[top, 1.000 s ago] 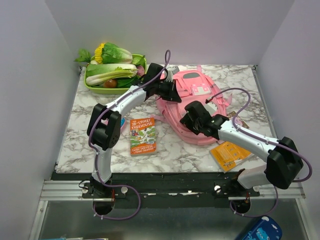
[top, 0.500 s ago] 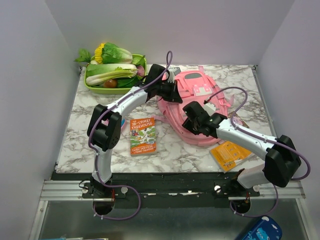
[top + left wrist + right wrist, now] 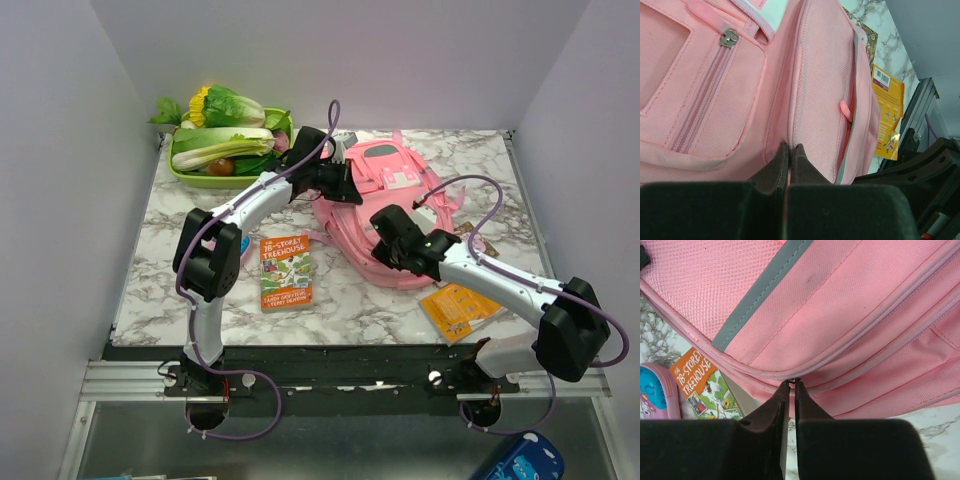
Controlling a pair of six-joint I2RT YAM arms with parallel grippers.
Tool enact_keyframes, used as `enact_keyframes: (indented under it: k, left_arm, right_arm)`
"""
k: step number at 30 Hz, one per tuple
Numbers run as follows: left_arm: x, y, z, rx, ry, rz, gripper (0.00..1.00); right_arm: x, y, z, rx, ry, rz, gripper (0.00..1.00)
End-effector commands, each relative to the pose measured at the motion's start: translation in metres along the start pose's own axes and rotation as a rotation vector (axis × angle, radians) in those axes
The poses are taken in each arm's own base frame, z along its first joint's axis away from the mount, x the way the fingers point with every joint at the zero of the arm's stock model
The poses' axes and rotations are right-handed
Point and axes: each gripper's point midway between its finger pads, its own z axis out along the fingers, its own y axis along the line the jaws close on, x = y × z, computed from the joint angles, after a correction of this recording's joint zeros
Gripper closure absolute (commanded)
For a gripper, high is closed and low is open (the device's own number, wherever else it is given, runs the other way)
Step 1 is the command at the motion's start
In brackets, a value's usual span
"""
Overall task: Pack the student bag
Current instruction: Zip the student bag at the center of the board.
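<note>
The student bag [image 3: 390,190] is lying toward the back of the table [image 3: 160,290], right of centre, and a tray of vegetables [image 3: 222,150] is sitting in the far-left corner. A storybook [image 3: 286,271] is lying just in front of the bag's left end, with a pencil case [image 3: 652,392] on the storybook's left. A second book [image 3: 458,308] is resting off the bag's near-right end. The left gripper [image 3: 789,146] is meeting the bag's left side — the right gripper [image 3: 791,382] its near edge.

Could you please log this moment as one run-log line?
left gripper: shut on student bag fabric | right gripper: shut on its zipper seam | Treehouse book, orange book: outside bag
</note>
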Motion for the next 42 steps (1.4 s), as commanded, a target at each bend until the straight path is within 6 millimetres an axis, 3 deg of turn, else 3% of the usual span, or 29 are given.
enact_keyframes:
  k: [1, 4, 6, 7, 11, 17, 24, 30, 35, 37, 42]
  left_arm:
    - [-0.050, -0.038, -0.030, 0.077, -0.135, 0.092, 1.00]
    - [-0.049, -0.037, -0.027, 0.080, -0.134, 0.087, 1.00]
    - [-0.051, -0.039, -0.025, 0.085, -0.133, 0.082, 1.00]
    - [-0.049, -0.040, -0.024, 0.091, -0.128, 0.078, 1.00]
    - [-0.050, -0.045, -0.023, 0.099, -0.129, 0.084, 1.00]
    - [-0.049, -0.048, -0.022, 0.109, -0.125, 0.078, 1.00]
    - [-0.047, -0.055, -0.022, 0.132, -0.118, 0.080, 1.00]
    - [-0.046, -0.050, -0.025, 0.112, -0.112, 0.094, 1.00]
    - [-0.048, -0.040, -0.030, 0.096, -0.120, 0.091, 1.00]
    - [-0.048, -0.039, -0.031, 0.095, -0.120, 0.090, 1.00]
    - [-0.049, -0.043, -0.032, 0.103, -0.122, 0.078, 1.00]
  right_arm:
    - [-0.008, -0.023, 0.002, 0.091, -0.054, -0.048, 0.84]
    - [-0.016, 0.004, -0.010, -0.002, -0.116, -0.090, 0.67]
    - [-0.021, 0.017, -0.014, -0.028, -0.134, -0.088, 0.60]
    - [-0.019, 0.017, -0.009, -0.014, -0.127, -0.082, 0.54]
    - [-0.009, 0.020, 0.002, 0.008, -0.099, -0.067, 0.46]
    - [-0.010, 0.029, 0.010, -0.017, -0.118, -0.038, 0.45]
    - [-0.010, 0.021, 0.022, 0.049, -0.138, -0.061, 0.46]
    - [-0.023, -0.001, 0.006, 0.098, -0.194, -0.097, 0.57]
    - [-0.030, -0.033, -0.004, 0.154, -0.238, -0.130, 0.64]
    - [-0.031, -0.037, -0.004, 0.167, -0.249, -0.136, 0.64]
    - [-0.033, -0.023, -0.002, 0.157, -0.244, -0.145, 0.64]
